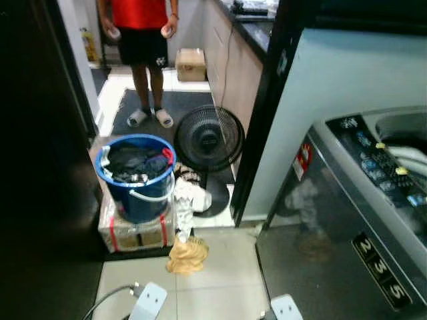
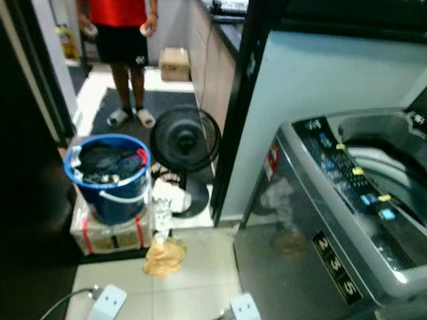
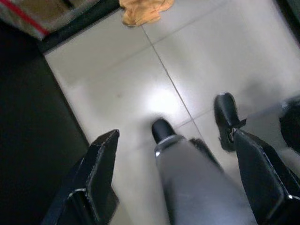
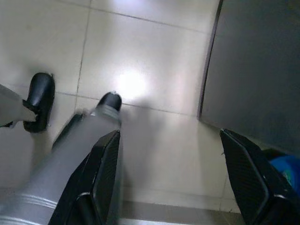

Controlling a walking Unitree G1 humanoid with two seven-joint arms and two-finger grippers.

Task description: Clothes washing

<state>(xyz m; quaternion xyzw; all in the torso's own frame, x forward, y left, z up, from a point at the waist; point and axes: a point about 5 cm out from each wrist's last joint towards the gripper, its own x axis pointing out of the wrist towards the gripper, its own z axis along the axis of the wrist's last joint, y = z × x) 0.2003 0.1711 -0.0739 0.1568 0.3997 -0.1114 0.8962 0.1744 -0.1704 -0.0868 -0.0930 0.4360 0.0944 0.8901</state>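
The robot's left gripper had 2 long, flat black fingers with pale worn edges. The right gripper matched it. Its legs were smooth silver-grey tubes ending in rounded black feet. Pale grey arm brackets carried a grey cable.

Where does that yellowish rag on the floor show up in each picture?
Left eye view: yellow cloth, lower centre, below the boxed blue bucket.
Right eye view: lower left.
Left wrist view: upper edge.
Right wrist view: not there.
Shared landmark: red-taped cardboard box.
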